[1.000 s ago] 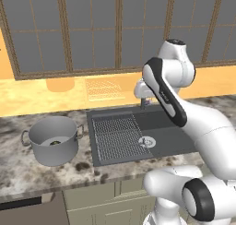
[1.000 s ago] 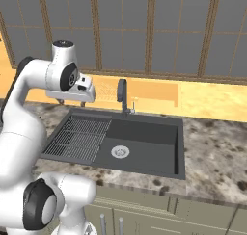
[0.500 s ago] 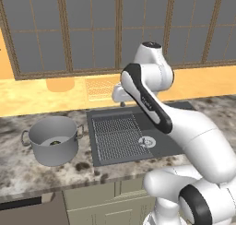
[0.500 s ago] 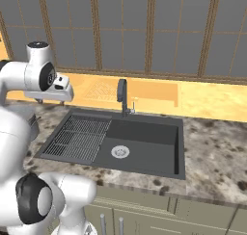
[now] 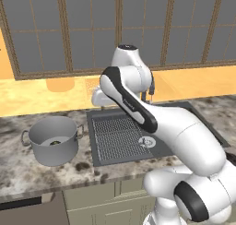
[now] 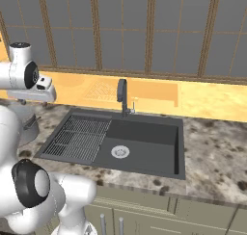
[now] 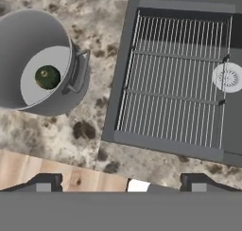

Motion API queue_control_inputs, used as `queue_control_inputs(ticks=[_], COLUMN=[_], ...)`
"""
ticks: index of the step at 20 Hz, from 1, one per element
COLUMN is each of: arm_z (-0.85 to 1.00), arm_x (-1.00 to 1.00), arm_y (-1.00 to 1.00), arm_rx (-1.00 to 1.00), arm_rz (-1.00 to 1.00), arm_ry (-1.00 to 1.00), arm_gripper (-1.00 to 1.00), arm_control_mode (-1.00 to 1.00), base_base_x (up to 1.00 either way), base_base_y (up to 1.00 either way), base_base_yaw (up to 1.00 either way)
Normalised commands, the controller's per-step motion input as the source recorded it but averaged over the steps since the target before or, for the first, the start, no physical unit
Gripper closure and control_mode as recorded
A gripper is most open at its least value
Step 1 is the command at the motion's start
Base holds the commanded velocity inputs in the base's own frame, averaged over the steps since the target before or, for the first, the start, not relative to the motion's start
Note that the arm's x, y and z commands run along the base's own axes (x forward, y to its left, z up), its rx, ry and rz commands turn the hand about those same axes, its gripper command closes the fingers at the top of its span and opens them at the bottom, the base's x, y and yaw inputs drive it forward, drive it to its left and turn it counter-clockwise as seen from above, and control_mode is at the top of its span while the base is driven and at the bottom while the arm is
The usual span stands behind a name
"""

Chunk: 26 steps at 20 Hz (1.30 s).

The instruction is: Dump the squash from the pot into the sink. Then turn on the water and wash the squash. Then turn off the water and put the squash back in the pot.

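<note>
The gripper [image 7: 120, 183] hangs high over the counter with its jaws spread wide and nothing between them, its two dark tips well apart at the bottom of the hand view. Below and off to one side of it stands the pot [image 7: 40, 64], upright on the speckled counter [image 7: 71, 130] just beside the sink [image 7: 175, 97], and the squash [image 7: 47, 77] lies on the pot's floor. Judging by this, the first step is in hand: the pot has not been grasped or tipped, so the next move calls for the arm to come down over a loop handle or the rim and close there. Against the frame a second earlier, the arm has swung from above the basin toward the pot's side of the counter, while the pot has stayed put
</note>
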Motion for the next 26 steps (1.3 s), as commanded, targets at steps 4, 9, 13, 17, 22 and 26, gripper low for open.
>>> queue_control_inputs(ticks=[4, 9, 13, 17, 22, 26], arm_z=[-0.16, -0.25, -0.28, -0.28, -0.30, -0.29], arm_x=[0.04, 0.11, 0.16, 0.19, 0.19, 0.20], arm_y=[0.43, 0.40, 0.38, 0.36, 0.35, 0.23], arm_rx=[0.00, 0.00, 0.00, 0.00, 0.00, 0.00], arm_rz=[0.00, 0.00, 0.00, 0.00, 0.00, 0.00], arm_ry=[0.09, 0.09, 0.08, 0.10, 0.11, 0.10], arm_gripper=[-1.00, -1.00, -1.00, -1.00, -1.00, -1.00], arm_control_mode=[-1.00, -1.00, -1.00, -1.00, -1.00, -1.00], base_base_x=[0.00, 0.00, 0.00, 0.00, 0.00, 0.00], base_base_y=[0.00, 0.00, 0.00, 0.00, 0.00, 0.00], base_base_yaw=[0.00, 0.00, 0.00, 0.00, 0.00, 0.00])
